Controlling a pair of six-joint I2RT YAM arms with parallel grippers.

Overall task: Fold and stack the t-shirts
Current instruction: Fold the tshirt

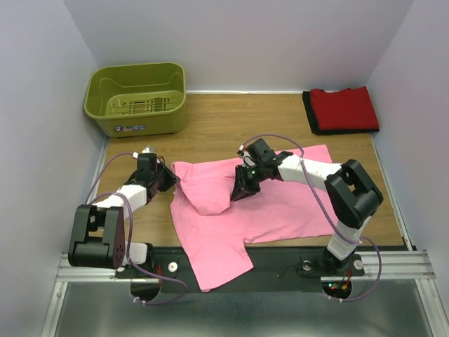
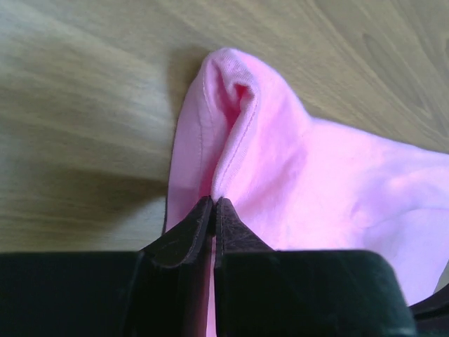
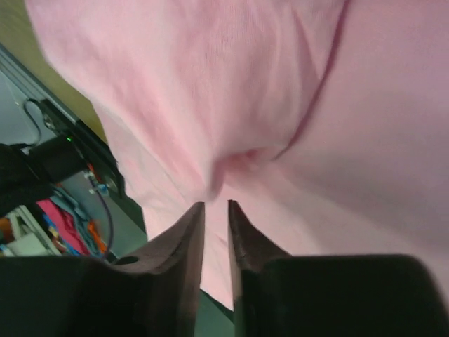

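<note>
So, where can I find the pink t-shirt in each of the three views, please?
Top external: the pink t-shirt lies spread across the middle, between the two arms.
Left wrist: it takes the centre and right, with a folded edge at the top middle.
Right wrist: it fills the top, centre and right.
Shared landmark: the wooden table, also at the left in the left wrist view; in the right wrist view it cannot be told for sure.
</note>
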